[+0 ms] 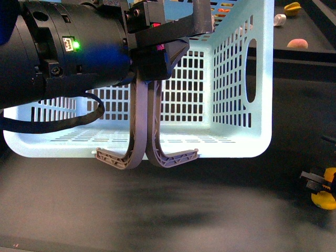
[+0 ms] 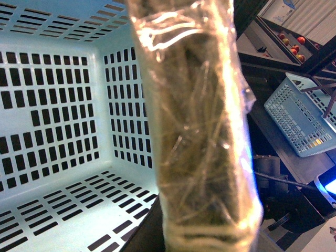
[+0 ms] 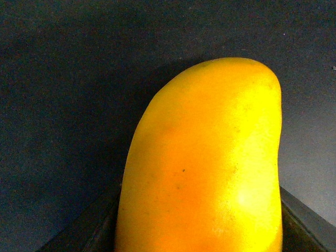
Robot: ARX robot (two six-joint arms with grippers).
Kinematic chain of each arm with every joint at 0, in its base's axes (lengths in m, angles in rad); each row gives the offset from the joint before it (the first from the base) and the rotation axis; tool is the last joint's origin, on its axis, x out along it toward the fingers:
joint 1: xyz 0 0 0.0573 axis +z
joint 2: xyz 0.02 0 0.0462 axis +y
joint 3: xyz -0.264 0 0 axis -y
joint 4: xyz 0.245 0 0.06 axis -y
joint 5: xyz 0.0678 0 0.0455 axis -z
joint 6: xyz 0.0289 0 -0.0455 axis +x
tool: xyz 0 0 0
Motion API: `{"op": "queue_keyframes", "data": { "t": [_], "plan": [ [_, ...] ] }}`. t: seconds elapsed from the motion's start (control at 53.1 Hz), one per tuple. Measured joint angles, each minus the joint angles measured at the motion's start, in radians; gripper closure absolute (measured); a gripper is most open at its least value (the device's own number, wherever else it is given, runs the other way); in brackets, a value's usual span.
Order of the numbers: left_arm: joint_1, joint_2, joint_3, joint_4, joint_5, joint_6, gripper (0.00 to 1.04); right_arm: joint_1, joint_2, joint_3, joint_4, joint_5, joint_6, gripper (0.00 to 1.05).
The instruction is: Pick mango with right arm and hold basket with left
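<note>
The pale blue slotted basket (image 1: pixel 236 79) fills the upper front view. My left arm, bulky and black with a green light (image 1: pixel 76 45), reaches over it. My left gripper (image 1: pixel 149 73) is shut on the basket's front wall. In the left wrist view I see the basket's inside (image 2: pixel 58 105); a blurred film-wrapped bar (image 2: pixel 199 131) hides the jaws. My right gripper (image 1: pixel 314 184) is at the right edge, low over the dark table, shut on the mango (image 1: pixel 326 193). The smooth yellow-orange mango (image 3: pixel 205 168) fills the right wrist view.
Beyond the basket at the far right lie a yellow star-shaped fruit piece (image 1: pixel 292 8), a white object (image 1: pixel 280 20) and a pinkish-red fruit (image 1: pixel 297 43). The left wrist view shows a second blue basket (image 2: pixel 302 118) and small red fruits (image 2: pixel 294 47) off to the side.
</note>
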Motion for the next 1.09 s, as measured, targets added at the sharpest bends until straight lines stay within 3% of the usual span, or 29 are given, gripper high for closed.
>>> {"op": "queue_keyframes", "data": {
  "t": [0.282,0.546,0.847,1.092],
  "plan": [
    [0.000,0.000,0.000,0.000,0.000,0.000,0.97,-0.006,-0.169,-0.130,0.017,-0.077,0.001,0.44],
    [0.000,0.000,0.000,0.000,0.000,0.000,0.97,0.033,-0.515,-0.283,0.006,-0.208,0.037,0.45],
    [0.000,0.000,0.000,0.000,0.000,0.000,0.97,0.193,-1.089,-0.415,-0.181,-0.381,0.069,0.45],
    [0.000,0.000,0.000,0.000,0.000,0.000,0.97,0.345,-1.257,-0.401,-0.269,-0.386,0.050,0.45]
  ]
}}
